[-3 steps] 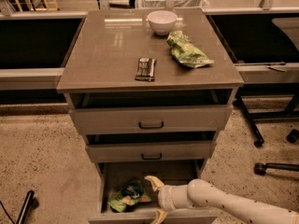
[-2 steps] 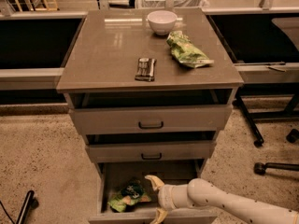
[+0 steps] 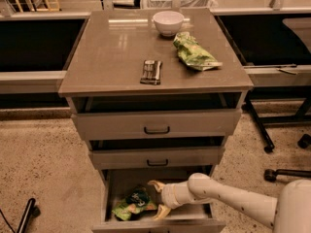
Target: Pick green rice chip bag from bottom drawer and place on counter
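In the bottom drawer (image 3: 124,181), camera view.

Item 1: gripper (image 3: 155,199). It sits low inside the drawer with its arm reaching in from the right. The fingers (image 3: 162,211) are spread apart with nothing between them. Their tips are just beside the right end of the chip bag (image 3: 132,204); whether they touch it cannot be told.

Step in hand, as judged: the grasp.
- Ease leftward until the fingers straddle the bag's near end.
- Close on a fold of foil rather than the puffed middle, since foil is likely slick and gives under pressure.
- Draw the bag out forward before raising it, because the middle drawer (image 3: 156,157) overhangs the back of the space.
- Then carry it up to the tabletop (image 3: 112,52).

Item 2: chip bag.
- Bright green foil, crumpled, with a dark patch on its upper part (lettering not legible).
- It lies on the drawer base, left of centre and towards the front wall.

Item 3: tabletop.
- It carries a white bowl (image 3: 168,22), a paler green bag (image 3: 194,55) and a dark packet (image 3: 151,72).
- The left half looks the likelier place to set the bag down.
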`<state>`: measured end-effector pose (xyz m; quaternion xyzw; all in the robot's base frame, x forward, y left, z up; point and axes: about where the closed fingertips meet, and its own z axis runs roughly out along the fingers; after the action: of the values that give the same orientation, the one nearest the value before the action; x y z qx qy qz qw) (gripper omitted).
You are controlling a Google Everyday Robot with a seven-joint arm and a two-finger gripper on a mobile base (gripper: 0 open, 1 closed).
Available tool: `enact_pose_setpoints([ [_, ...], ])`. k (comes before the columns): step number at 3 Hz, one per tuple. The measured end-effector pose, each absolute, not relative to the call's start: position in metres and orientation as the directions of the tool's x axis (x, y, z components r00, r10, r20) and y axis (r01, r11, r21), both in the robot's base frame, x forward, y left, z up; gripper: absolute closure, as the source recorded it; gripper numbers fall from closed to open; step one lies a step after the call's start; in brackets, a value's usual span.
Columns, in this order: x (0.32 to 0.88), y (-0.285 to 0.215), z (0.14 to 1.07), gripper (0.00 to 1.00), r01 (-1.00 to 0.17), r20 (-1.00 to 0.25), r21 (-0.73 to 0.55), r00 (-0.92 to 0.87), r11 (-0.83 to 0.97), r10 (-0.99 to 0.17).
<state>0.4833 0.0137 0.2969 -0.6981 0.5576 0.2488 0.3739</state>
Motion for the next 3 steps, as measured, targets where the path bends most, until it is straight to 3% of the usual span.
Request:
enact_pose_setpoints([
  [1,0.503,0.013,0.268,0.22,-0.975,-0.765,-0.209,0.207,-0.069,-0.61],
  [3,0.516,0.034,0.212,0.19,-0.983,-0.742,-0.159,0.182,-0.094,-0.645],
])
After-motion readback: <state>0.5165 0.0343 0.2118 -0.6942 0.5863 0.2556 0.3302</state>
